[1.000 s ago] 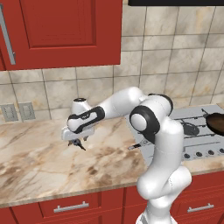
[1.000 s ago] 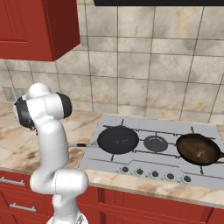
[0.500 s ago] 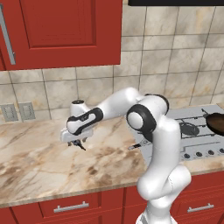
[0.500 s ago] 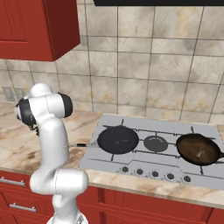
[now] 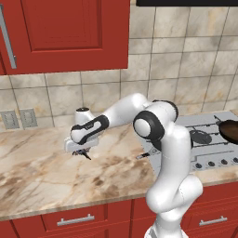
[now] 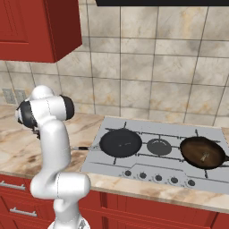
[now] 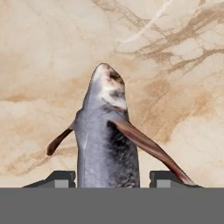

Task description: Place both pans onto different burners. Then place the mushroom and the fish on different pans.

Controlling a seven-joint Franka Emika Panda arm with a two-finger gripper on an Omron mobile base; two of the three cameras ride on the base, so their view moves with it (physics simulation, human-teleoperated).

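Fish (image 7: 107, 144): you have it between the open jaws, on the desk's left stretch, ready to grip.
Pans: black pan (image 6: 120, 142) and brown pan (image 6: 202, 152) occupy separate burners, awaiting food.

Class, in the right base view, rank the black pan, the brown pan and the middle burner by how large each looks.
1. black pan and brown pan: too alike to rank.
2. middle burner: clearly smallest.
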